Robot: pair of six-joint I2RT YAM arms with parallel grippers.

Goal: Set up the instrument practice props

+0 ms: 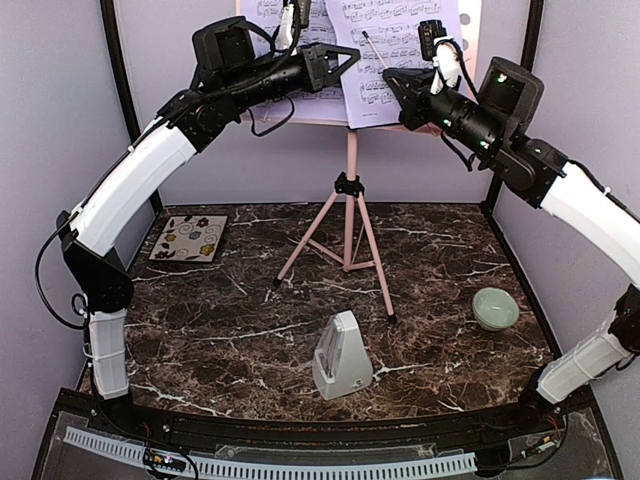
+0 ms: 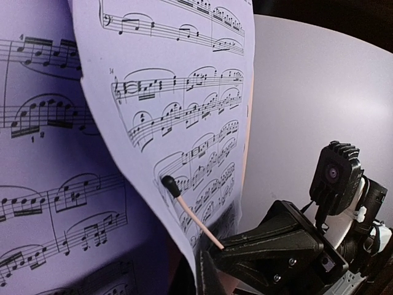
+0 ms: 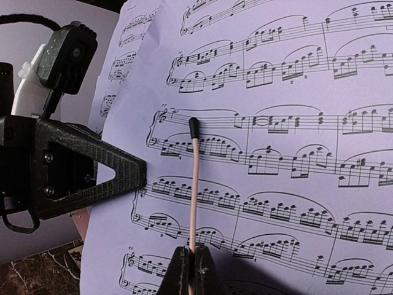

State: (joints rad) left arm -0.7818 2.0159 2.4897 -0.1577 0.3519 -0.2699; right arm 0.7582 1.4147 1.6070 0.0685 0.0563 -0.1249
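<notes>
The pink tripod music stand (image 1: 351, 160) stands at the table's middle back, with lavender sheet-music pages (image 1: 385, 20) on its desk. My right gripper (image 3: 195, 261) is shut on the stand's thin pink page-holder rod (image 3: 194, 184), whose black tip rests against the front page (image 3: 295, 92). My left gripper (image 2: 206, 265) comes in from the left and is shut on that page's near edge (image 2: 184, 80). From above, the left gripper (image 1: 350, 58) and the right gripper (image 1: 390, 76) face each other across the page. The grey-white metronome (image 1: 341, 357) stands upright in front of the stand.
A pale green bowl (image 1: 495, 307) sits at the right of the marble table (image 1: 230, 330). A floral coaster (image 1: 189, 238) lies at the back left. The stand's three legs spread over the middle. Purple walls close in the back and both sides.
</notes>
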